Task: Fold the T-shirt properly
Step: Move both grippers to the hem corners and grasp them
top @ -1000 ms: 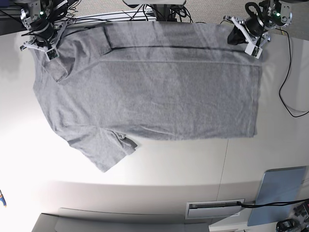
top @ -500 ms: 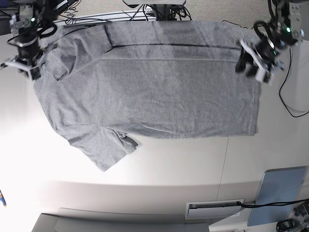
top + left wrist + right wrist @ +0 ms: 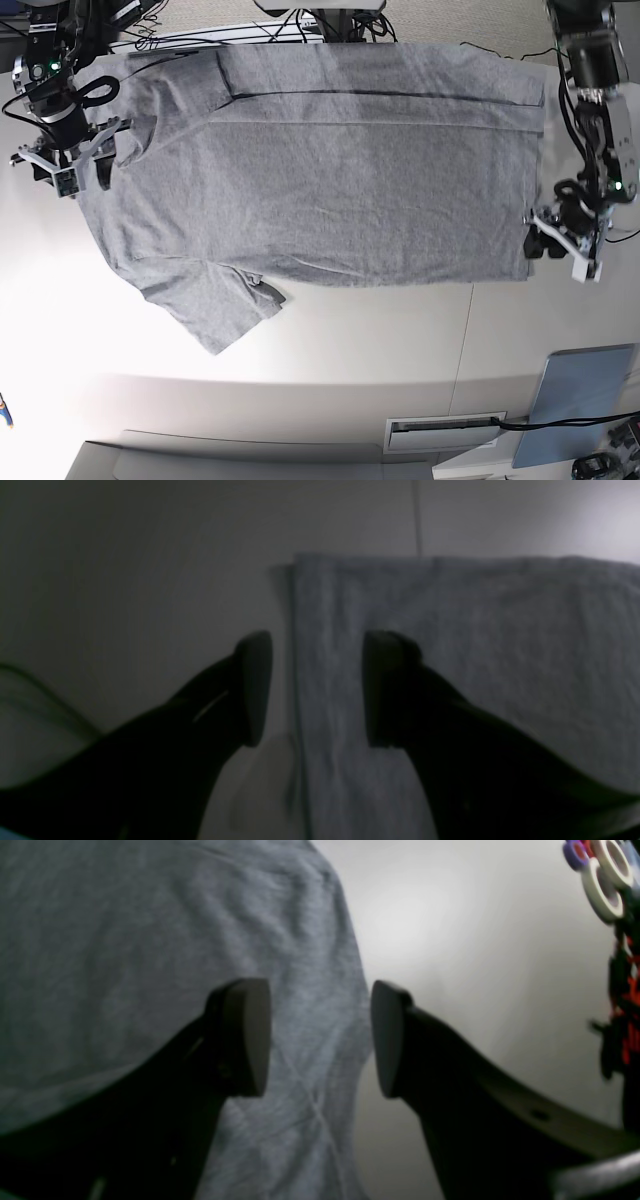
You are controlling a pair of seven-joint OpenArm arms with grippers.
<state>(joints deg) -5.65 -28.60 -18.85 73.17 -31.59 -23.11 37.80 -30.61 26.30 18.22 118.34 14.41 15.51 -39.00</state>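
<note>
The grey T-shirt [image 3: 330, 190] lies spread flat on the white table [image 3: 350, 340], plain side up. A strip along its far edge is folded over, and one sleeve [image 3: 215, 310] sticks out at the near left. My left gripper [image 3: 548, 240] hovers open at the shirt's right hem, near its near corner. In the left wrist view, this gripper [image 3: 317, 687] straddles the edge of the T-shirt [image 3: 500, 645], holding nothing. My right gripper [image 3: 78, 172] stands open at the shirt's left end. In the right wrist view, it [image 3: 320, 1037] hangs empty over the edge of the T-shirt [image 3: 125, 940].
A blue-grey panel [image 3: 575, 400] and a slotted white box [image 3: 445, 432] sit at the near right. A black cable [image 3: 598, 215] trails on the table's right side, close to the left arm. More cables [image 3: 330, 25] bunch behind the far edge. Coloured rolls [image 3: 605, 880] show at the right wrist view's top right.
Both grippers have opened, let go of the shirt's far edge and moved toward the near side. The left one travelled down the hem, the right one down beside the shoulder.
</note>
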